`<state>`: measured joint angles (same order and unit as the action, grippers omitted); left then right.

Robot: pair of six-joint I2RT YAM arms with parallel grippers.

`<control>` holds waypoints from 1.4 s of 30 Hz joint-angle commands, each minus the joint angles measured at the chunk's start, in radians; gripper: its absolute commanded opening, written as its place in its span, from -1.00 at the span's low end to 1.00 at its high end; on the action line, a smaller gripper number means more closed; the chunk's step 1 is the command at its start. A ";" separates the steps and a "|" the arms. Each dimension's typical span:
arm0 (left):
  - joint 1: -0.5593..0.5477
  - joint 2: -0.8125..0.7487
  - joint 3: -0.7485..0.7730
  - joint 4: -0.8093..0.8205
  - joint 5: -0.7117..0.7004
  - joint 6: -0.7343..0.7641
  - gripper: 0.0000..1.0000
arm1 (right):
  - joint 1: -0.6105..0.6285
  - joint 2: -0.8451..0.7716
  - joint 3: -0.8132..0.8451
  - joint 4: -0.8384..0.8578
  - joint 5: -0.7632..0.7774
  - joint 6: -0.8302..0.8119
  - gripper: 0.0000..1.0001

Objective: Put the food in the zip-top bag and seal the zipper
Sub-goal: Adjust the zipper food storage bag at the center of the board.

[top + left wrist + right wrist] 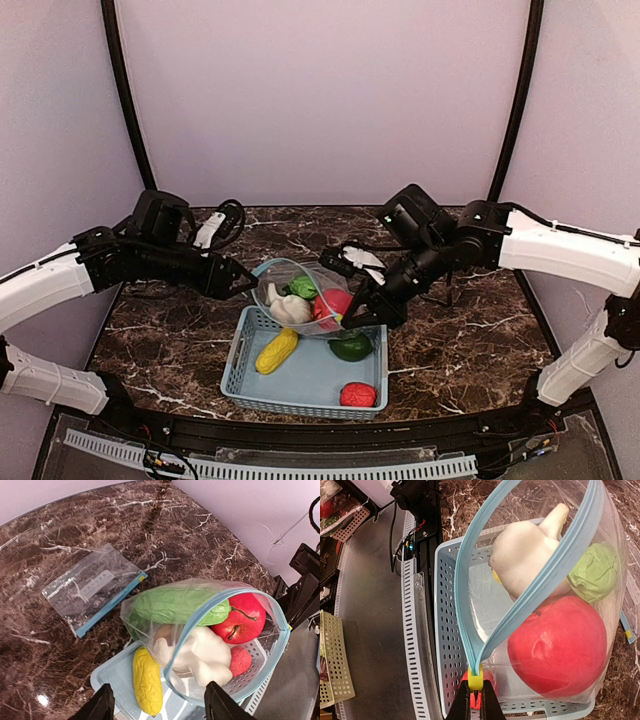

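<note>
Right jaws are pinching the zip-top bag; open left jaws are hovering nearer the corn, lying end-on to them at the basket's left edge.

Both arms reach inward. The left hand holds its fingers apart; the right hand is pinched tight on the zip-top bag at its corner.

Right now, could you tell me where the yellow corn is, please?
In the top view, the yellow corn lies in the basket's left half, outside the bag, just below it.
</note>
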<state>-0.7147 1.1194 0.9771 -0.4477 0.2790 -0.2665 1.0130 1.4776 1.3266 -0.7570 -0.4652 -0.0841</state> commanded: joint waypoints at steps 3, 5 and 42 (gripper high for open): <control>-0.004 -0.091 0.113 0.022 -0.069 0.268 0.44 | 0.005 -0.044 -0.013 0.066 -0.027 0.014 -1.00; -0.010 -0.085 0.132 0.074 0.036 0.329 0.47 | 0.005 -0.051 -0.016 0.073 -0.010 0.012 -1.00; -0.265 0.268 0.096 0.345 0.232 0.598 -0.08 | -0.013 -0.056 -0.006 0.102 -0.008 0.010 -1.00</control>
<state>-0.9756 1.3655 1.0908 -0.0772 0.5404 0.2886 1.0061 1.4521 1.3159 -0.6960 -0.4526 -0.0734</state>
